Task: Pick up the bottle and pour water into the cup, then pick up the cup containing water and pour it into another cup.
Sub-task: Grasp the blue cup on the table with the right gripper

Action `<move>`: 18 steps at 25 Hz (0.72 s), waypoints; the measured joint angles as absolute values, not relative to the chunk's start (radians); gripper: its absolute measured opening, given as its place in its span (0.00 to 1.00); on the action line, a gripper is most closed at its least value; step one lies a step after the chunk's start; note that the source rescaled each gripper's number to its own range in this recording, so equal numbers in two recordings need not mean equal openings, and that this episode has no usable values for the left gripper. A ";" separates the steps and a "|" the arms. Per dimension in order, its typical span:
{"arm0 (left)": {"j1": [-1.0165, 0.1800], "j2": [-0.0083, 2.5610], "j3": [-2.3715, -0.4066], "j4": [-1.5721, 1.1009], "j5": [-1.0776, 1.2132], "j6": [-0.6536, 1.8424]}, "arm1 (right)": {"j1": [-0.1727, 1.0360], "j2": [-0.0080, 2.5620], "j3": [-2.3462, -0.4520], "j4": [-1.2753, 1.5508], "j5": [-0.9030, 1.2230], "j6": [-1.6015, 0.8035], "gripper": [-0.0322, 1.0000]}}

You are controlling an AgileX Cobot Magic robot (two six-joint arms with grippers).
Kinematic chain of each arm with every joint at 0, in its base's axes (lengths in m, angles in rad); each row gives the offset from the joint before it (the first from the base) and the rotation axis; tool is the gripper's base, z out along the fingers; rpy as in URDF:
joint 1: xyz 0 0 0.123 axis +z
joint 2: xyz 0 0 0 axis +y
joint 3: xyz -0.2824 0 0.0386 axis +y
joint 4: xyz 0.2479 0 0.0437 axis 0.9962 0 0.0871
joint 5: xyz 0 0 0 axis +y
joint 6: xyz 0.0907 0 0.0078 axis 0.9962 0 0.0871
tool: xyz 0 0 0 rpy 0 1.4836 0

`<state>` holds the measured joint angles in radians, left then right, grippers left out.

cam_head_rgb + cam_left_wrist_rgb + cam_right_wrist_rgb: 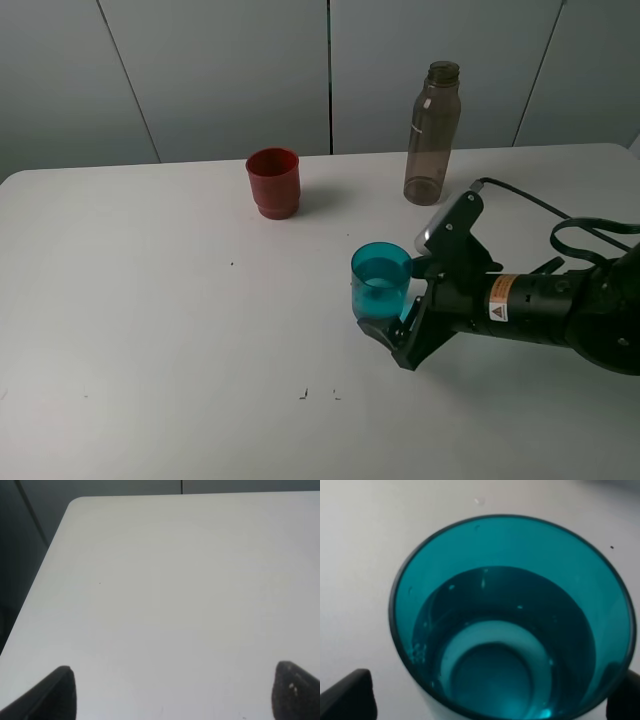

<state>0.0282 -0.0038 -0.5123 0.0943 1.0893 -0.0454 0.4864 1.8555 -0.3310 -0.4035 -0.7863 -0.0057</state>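
Well apart from the red cup (273, 182), the right claw (392, 298) is straddling the water-filled teal cup (379, 272) on the desk (150, 300), spread and not yet pinching, so it is likely needing a centred, gentle squeeze and level lift.

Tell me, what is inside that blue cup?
Clear water fills the lower part of the teal cup; its round base shows through. The fingers cover part of its foot outside.
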 joint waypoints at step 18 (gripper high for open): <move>0.028 -0.004 -0.512 0.094 1.089 -0.045 | 0.486 1.934 -0.374 -0.381 -0.926 -0.050 1.00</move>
<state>0.0282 -0.0038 -0.5123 0.0943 1.0893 -0.0454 0.4864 1.9343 -0.3737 -0.3810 -0.9256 -0.0504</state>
